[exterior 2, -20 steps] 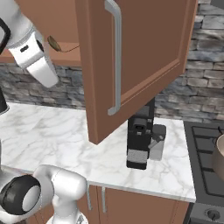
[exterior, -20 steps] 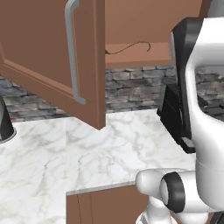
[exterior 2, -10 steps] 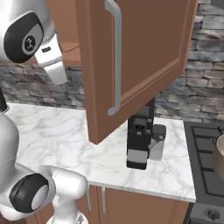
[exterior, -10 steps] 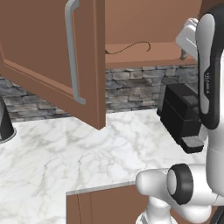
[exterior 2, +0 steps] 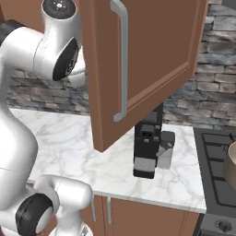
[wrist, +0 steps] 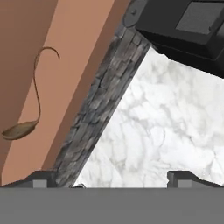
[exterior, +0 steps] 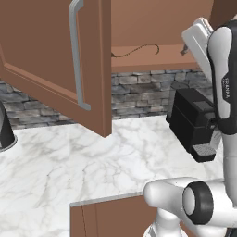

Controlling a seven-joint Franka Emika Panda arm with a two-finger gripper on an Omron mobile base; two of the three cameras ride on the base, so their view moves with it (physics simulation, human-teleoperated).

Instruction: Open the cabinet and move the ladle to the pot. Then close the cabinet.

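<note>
The cabinet [exterior: 46, 55] stands open, its left door swung out over the counter with a long silver handle [exterior: 76, 55]. The other open door [exterior 2: 156, 50] shows in the right base view. On the cabinet's bottom shelf lies the ladle [exterior: 139, 50], thin, dark and curved. In the hand view the ladle [wrist: 35, 100] is at the left, bowl end lowest. My gripper [exterior: 185, 47] hangs at shelf height just right of the ladle, apart from it. It [wrist: 111, 179] is open, with nothing between the fingertips [wrist: 41, 177]. The pot [exterior 2: 232, 166] peeks in at the right edge on the stove.
A black coffee machine [exterior: 194, 120] stands on the marble counter [exterior: 92, 162] below my hand, against the stone backsplash [exterior: 139, 90]. The stove [exterior 2: 214, 161] lies right of the counter. A dark object [exterior: 4, 132] sits at the far left edge.
My arm has swung the hand to the right across the front of the open cabinet, uncovering the coffee machine. The jaws have stayed open. The doors and ladle have not moved.
</note>
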